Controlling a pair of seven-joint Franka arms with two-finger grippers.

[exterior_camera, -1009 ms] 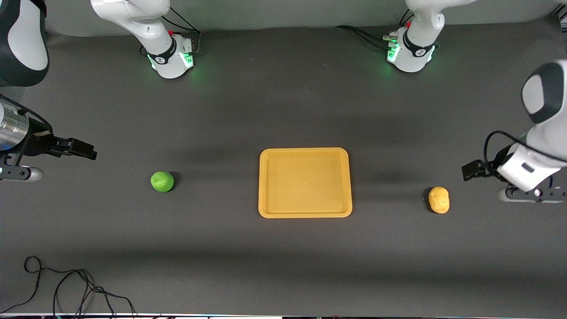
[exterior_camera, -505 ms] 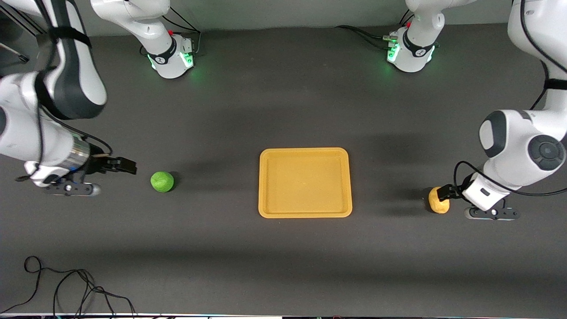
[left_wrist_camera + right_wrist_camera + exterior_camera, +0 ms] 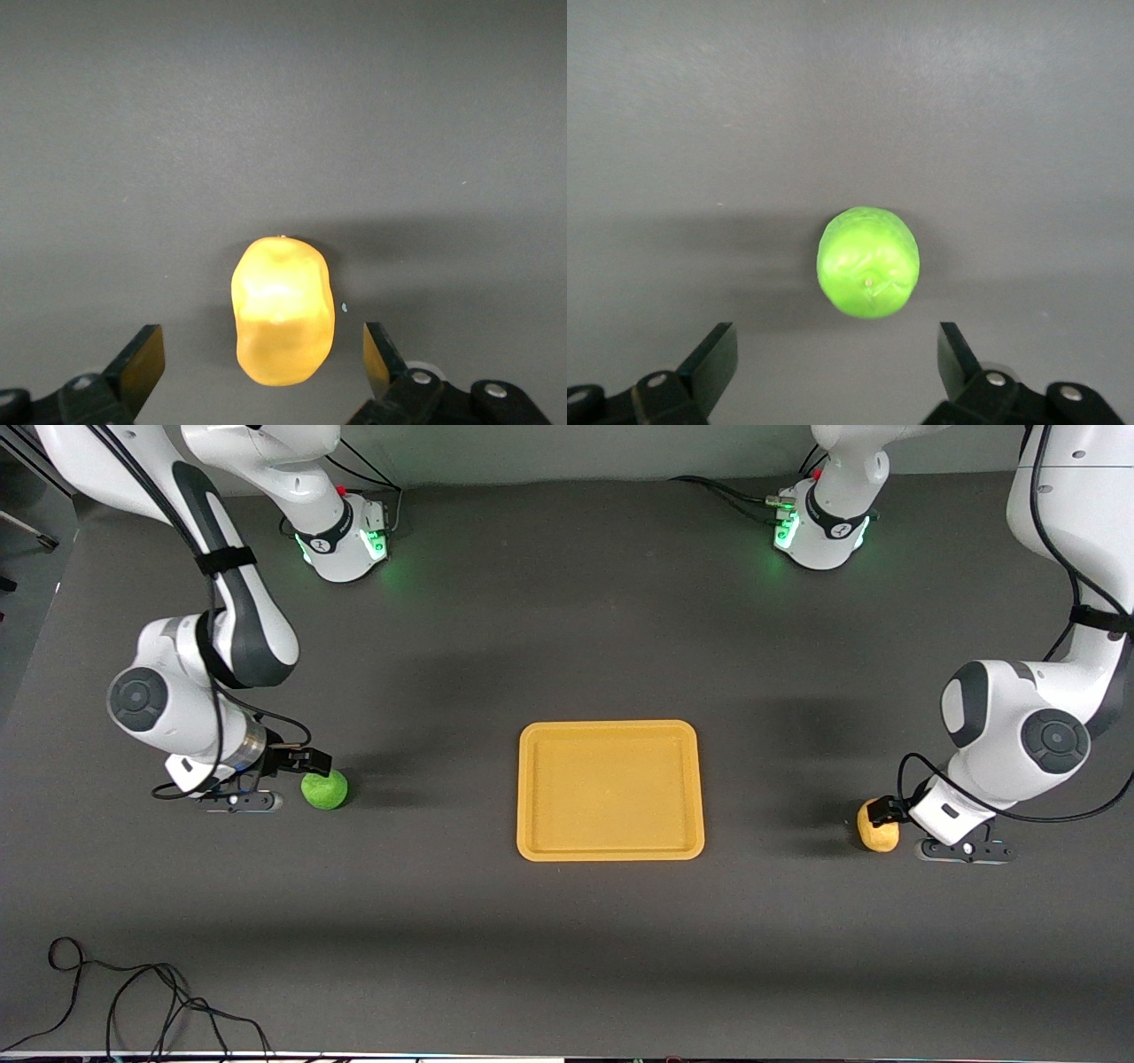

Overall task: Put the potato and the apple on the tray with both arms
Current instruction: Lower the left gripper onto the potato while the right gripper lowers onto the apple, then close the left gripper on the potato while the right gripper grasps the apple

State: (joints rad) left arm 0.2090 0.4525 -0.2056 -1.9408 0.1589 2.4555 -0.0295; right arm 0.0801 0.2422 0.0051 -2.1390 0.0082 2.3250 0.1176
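Note:
The yellow-orange tray (image 3: pixel 610 731) lies flat in the middle of the table. The yellow-tan potato (image 3: pixel 877 828) lies toward the left arm's end. My left gripper (image 3: pixel 886 811) is open just over it; in the left wrist view the potato (image 3: pixel 282 310) sits between the two spread fingers (image 3: pixel 143 363) without touching them. The green apple (image 3: pixel 325 789) lies toward the right arm's end. My right gripper (image 3: pixel 310 764) is open over its edge; in the right wrist view the apple (image 3: pixel 868 262) lies just ahead of the spread fingers (image 3: pixel 716 354).
Loose black cable (image 3: pixel 133 992) lies on the dark table near the front camera at the right arm's end. The two arm bases (image 3: pixel 345 540) stand with green lights along the table's edge farthest from that camera.
Both arms have swung in from the table's ends and come down. The left gripper now hangs over the potato and the right gripper has reached the apple. Fruit and tray have not moved.

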